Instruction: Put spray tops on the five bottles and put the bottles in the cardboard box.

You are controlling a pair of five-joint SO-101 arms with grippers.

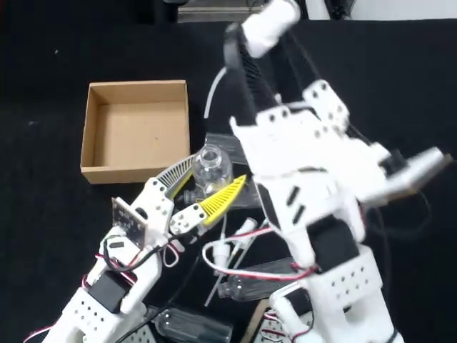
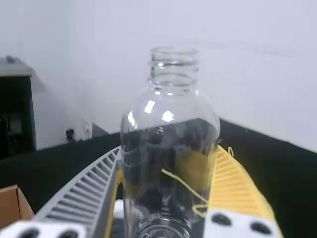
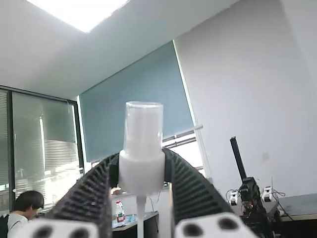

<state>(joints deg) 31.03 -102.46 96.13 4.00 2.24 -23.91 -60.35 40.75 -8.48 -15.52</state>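
At the desk's middle, bottle: the clear plastic bottle (image 1: pixel 209 166) is held upright just off the near right corner of the cardboard box (image 1: pixel 136 87), with its neck bare.
Left gripper: the left gripper (image 1: pixel 216 170) is pinching the bottle's belly between its grey and yellow fingers.
Right gripper: the right gripper (image 3: pixel 142 156) is clamping a white spray top (image 3: pixel 142 148) by its collar, with the clear cap pointing up and the dip tube trailing down between the black fingers.
Bottle handling: I am judging it light, thin-walled and slick. A hard squeeze would likely dent it, so I am favouring a hold low on the body that leaves the shoulder and thread free.
Spray top handling: I am expecting a stiff collar and a bendy tube. The collar looks like the place to grip, and the tube will need steering into the mouth.
Left wrist view: this is showing me the open threaded mouth, which the high view is giving me only from above.
High view: this is showing the box toward the desk's (image 1: pixel 57 236) far left, spare spray tops (image 1: pixel 235 250) and a lying bottle (image 1: pixel 250 286) near the front edge.
Right wrist view: this is showing exactly where the fingers are biting the collar.
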